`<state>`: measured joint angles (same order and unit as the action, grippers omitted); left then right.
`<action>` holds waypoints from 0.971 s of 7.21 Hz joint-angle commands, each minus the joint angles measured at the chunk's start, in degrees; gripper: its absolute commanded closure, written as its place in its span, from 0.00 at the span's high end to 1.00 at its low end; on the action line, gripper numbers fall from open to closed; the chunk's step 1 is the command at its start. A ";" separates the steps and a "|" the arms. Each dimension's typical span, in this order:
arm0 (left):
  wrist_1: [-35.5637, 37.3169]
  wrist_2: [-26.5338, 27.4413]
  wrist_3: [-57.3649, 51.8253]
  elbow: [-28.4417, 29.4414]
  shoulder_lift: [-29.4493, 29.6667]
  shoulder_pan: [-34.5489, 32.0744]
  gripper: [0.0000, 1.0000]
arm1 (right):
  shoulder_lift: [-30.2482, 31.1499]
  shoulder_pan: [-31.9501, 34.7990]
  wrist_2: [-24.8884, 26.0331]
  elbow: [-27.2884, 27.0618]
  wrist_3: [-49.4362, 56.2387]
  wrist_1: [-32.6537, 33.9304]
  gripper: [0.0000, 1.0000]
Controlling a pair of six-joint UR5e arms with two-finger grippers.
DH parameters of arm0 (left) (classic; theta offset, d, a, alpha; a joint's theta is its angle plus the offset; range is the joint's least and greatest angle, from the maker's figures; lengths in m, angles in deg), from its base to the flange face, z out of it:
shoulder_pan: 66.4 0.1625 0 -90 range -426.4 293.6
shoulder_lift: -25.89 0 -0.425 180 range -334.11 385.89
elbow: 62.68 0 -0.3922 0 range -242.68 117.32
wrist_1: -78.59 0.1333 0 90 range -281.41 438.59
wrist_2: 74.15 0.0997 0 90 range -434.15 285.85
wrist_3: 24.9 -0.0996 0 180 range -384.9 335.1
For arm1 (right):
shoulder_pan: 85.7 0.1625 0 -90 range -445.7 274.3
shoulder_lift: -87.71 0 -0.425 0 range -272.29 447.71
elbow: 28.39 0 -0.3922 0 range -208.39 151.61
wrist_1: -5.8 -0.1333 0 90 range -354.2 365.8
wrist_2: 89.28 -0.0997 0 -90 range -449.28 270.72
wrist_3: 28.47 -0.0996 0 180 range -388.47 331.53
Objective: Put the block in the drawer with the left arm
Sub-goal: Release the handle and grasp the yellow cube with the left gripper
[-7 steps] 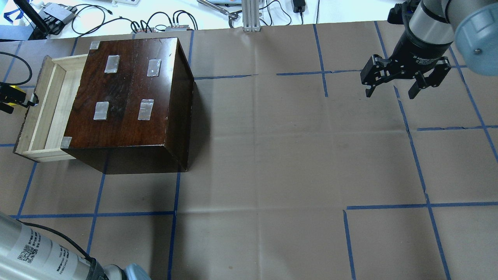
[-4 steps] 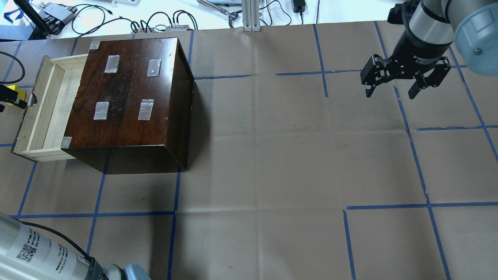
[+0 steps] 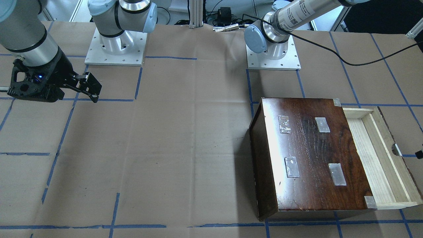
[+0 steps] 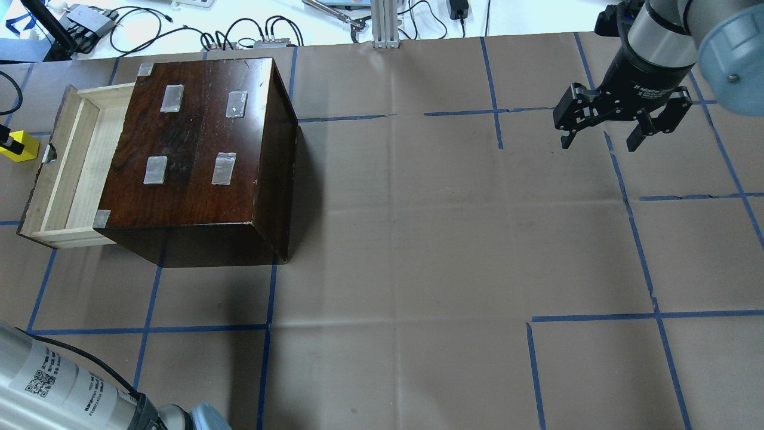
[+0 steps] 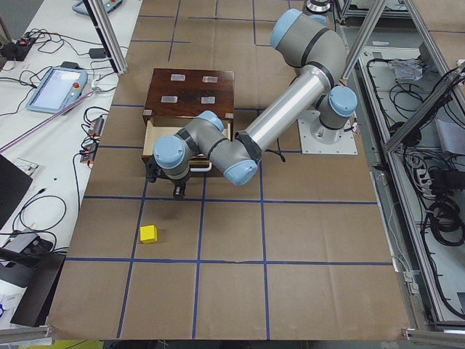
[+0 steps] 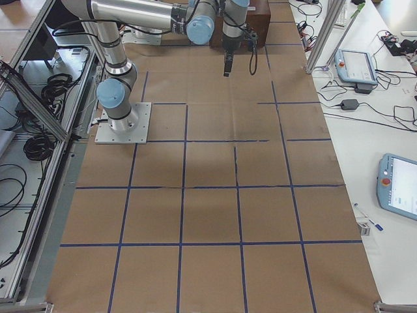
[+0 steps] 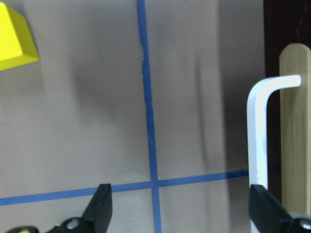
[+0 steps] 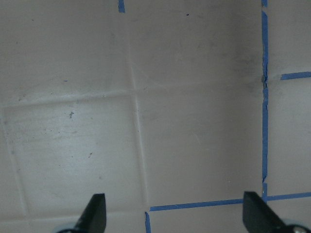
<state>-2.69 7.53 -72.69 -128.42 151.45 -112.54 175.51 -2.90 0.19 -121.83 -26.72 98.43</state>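
Block lies near the left end effector, on the side away from the drawer; fingers apart and empty. Right arm is well off.

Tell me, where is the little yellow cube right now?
The small bright yellow cube sits on the brown paper table at the overhead view's far left edge, just outside the dark front of the open pale wooden drawer.
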 commanded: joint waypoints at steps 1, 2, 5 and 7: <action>-1.06 1.11 0.07 10.48 5.80 0.00 0.99 | 0.00 0.00 0.00 -0.08 0.01 0.00 1.00; -1.59 1.29 0.07 15.59 9.14 0.00 0.99 | 0.00 0.00 0.00 -0.08 0.01 0.00 1.00; -2.21 1.29 0.42 26.50 16.97 0.00 0.99 | 0.00 0.00 0.00 -0.08 0.01 0.00 1.00; -2.12 1.38 0.68 31.08 21.63 0.00 0.99 | 0.00 0.00 0.00 0.01 0.01 0.00 1.00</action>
<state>-4.82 8.87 -72.17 -100.33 170.20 -112.54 175.51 -2.90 0.19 -121.88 -26.72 98.44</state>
